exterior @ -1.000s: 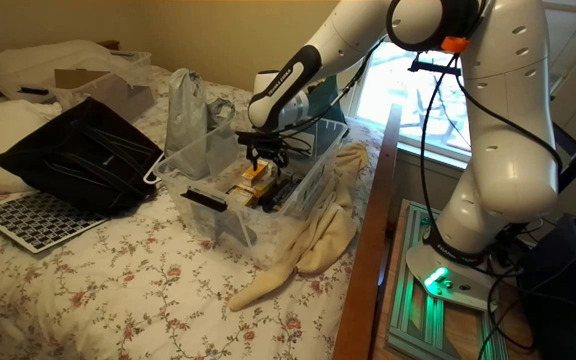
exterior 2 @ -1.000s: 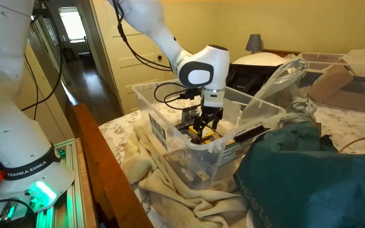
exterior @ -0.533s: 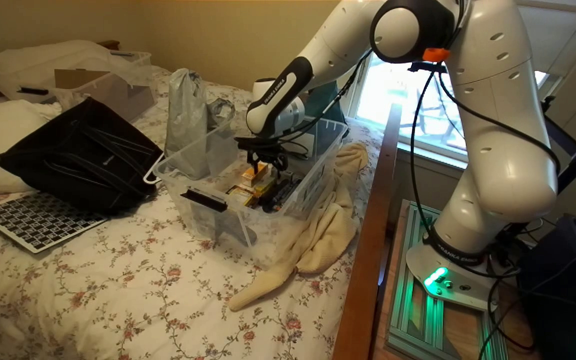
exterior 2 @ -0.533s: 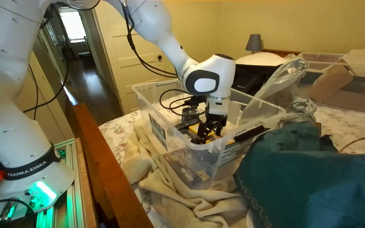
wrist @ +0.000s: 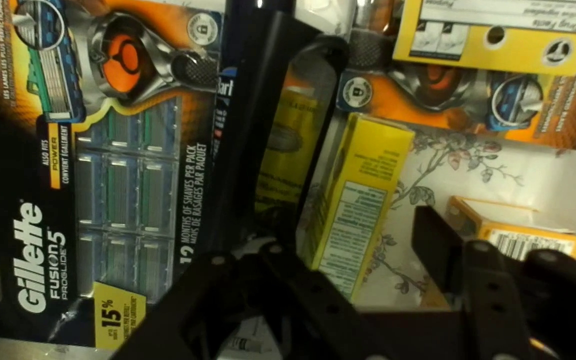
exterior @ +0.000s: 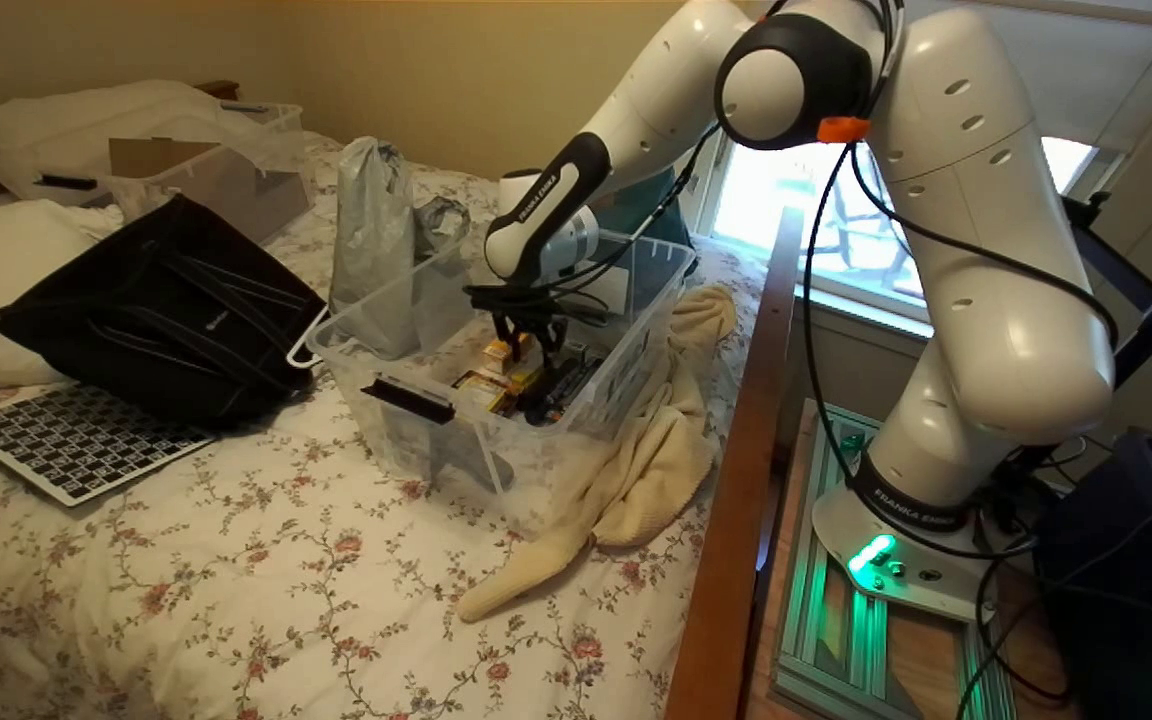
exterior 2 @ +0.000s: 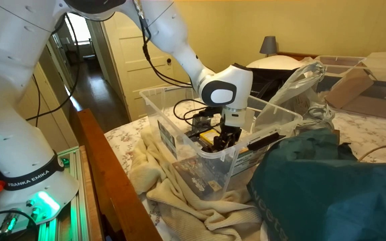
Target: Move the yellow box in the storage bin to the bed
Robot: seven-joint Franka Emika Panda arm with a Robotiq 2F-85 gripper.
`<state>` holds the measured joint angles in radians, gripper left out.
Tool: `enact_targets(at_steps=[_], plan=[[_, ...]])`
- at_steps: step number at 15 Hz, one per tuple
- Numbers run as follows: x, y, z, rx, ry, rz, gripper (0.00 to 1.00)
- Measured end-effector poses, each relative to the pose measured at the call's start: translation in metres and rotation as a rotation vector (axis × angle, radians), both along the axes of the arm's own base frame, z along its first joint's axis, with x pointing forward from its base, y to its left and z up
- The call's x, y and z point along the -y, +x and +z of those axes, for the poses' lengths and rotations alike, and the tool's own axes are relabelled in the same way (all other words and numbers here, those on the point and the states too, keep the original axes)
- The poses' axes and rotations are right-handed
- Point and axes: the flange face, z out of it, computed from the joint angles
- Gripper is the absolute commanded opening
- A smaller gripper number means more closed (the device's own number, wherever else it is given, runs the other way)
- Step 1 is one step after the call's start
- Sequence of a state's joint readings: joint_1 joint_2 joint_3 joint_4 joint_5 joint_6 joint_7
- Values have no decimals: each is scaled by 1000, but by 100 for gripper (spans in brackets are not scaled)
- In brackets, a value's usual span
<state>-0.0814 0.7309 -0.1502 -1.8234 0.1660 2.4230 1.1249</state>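
- Wrist view, far left: black razor pack, flat glossy card with clear ribbed blister windows.
- Next right: dark tool, smooth, hard-looking, probably plastic, with a closed loop.
- Centre: fingers part open, hold of nothing. Picture-left one blurs into the dark tool, tip hard to place; picture-right one shows a gap to the target.
- Between them in this view: yellow box, best guess for the target; more than one pack here is yellow, so not certain. It's inside the storage bin. Long narrow printed face up, straight sharp edges, lower end hidden.
- Handling, my read: thin paperboard, light, stiff along edges, panels easy to dent, coating a bit slick. Grip across the narrow width, mid-length, low force. Dark tool crowds its left side; snag risk.
- Right: orange-edged carton, boxy, barcode face, partly behind a finger. Higher up, yellow flap with round hole overlaps orange razor pack.
- In an exterior view, left to right: black bag, soft, strapped; bed, wrinkled flowered cover; crinkled grey plastic bag; storage bin, clear, stiff-walled, standing on the bed; ribbed cream cloth bunched alongside.
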Motion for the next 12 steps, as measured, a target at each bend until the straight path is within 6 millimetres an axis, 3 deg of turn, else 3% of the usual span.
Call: enact_targets(at_steps=[4,5,8,9,10,11,12], plan=[[5,3,-9,-12,1,-5,8],[6,4,-10,-14,1,-6,53],[9,8,-10,-22,4,-7,64],[9,8,-11,-23,4,-8,36],[10,9,-12,-25,5,-9,27],[11,9,-14,-26,4,-9,26],[12,10,-15,-27,4,-9,18]])
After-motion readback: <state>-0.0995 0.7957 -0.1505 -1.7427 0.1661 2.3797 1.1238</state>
